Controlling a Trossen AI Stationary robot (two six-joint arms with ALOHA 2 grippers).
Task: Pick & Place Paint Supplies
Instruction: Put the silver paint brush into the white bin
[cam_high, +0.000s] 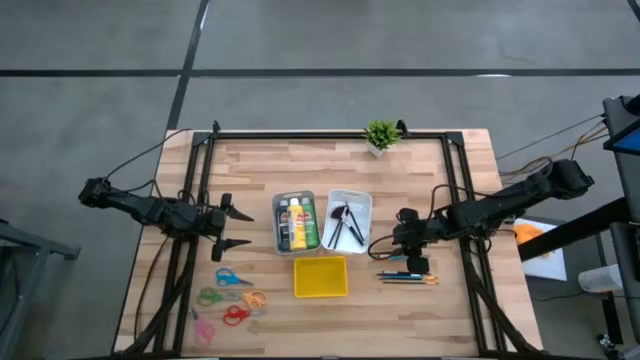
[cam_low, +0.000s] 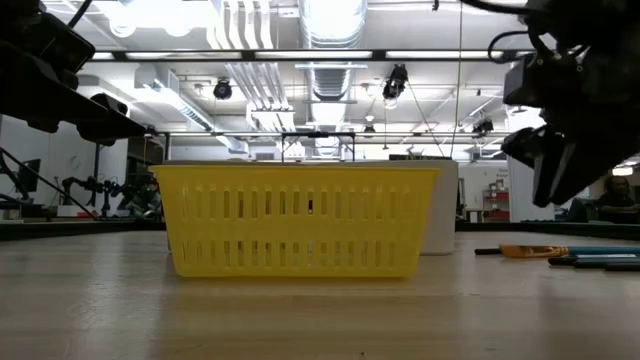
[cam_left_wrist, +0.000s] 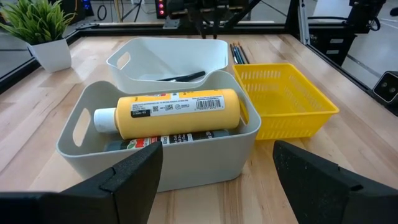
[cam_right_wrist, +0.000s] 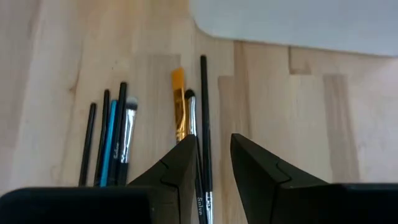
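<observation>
Several thin brushes and pencils (cam_high: 406, 277) lie side by side on the table, right of the yellow basket (cam_high: 320, 277). My right gripper (cam_right_wrist: 214, 144) hangs over them, open by a narrow gap; a long black brush (cam_right_wrist: 203, 112) shows through that gap. Whether the fingers touch a brush I cannot tell. A yellow paint bottle (cam_left_wrist: 174, 112) lies on a dark one (cam_left_wrist: 168, 140) in the grey bin (cam_left_wrist: 73, 144). More brushes (cam_high: 345, 222) lie in the white bin (cam_high: 366, 205). My left gripper (cam_left_wrist: 217, 163) waits open at the table's left, facing the grey bin.
A small potted plant (cam_high: 381, 135) stands at the far edge. Several coloured scissors (cam_high: 230, 298) lie at the near left. The white bin's corner (cam_right_wrist: 298, 25) lies just beyond the loose brushes. In the low view the yellow basket (cam_low: 300, 225) stands in the middle.
</observation>
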